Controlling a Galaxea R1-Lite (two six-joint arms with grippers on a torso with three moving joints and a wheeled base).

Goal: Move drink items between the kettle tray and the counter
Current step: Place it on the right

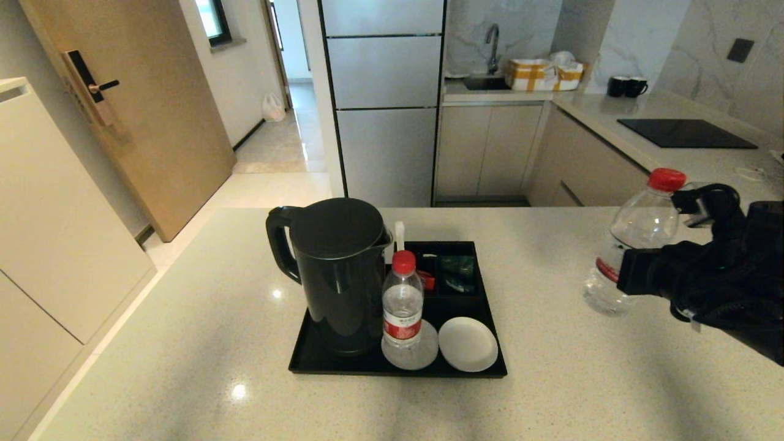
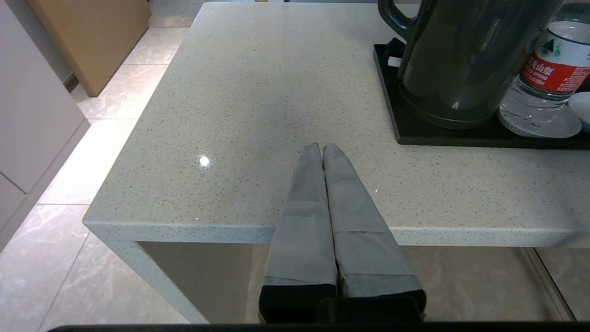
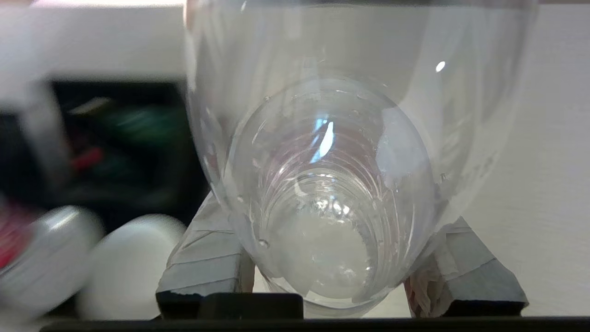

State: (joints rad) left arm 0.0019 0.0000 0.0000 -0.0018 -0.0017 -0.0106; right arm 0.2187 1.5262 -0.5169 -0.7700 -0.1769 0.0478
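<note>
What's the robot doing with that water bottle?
The right gripper is shut on a water bottle, holding it tilted in the air above the counter, off to the right of the kettle tray. On the tray stand the black kettle and a second bottle on a saucer, with a bare white saucer beside it. The left gripper is shut and parked by the counter's near edge.

A clear red-capped bottle (image 1: pixel 637 242) sits tilted in the right gripper (image 1: pixel 634 272), off the tabletop (image 1: pixel 551 380); the black kettle (image 1: pixel 337 269) and second bottle (image 1: pixel 402 303) stand on the tray (image 1: pixel 392 366), well apart from it.
</note>
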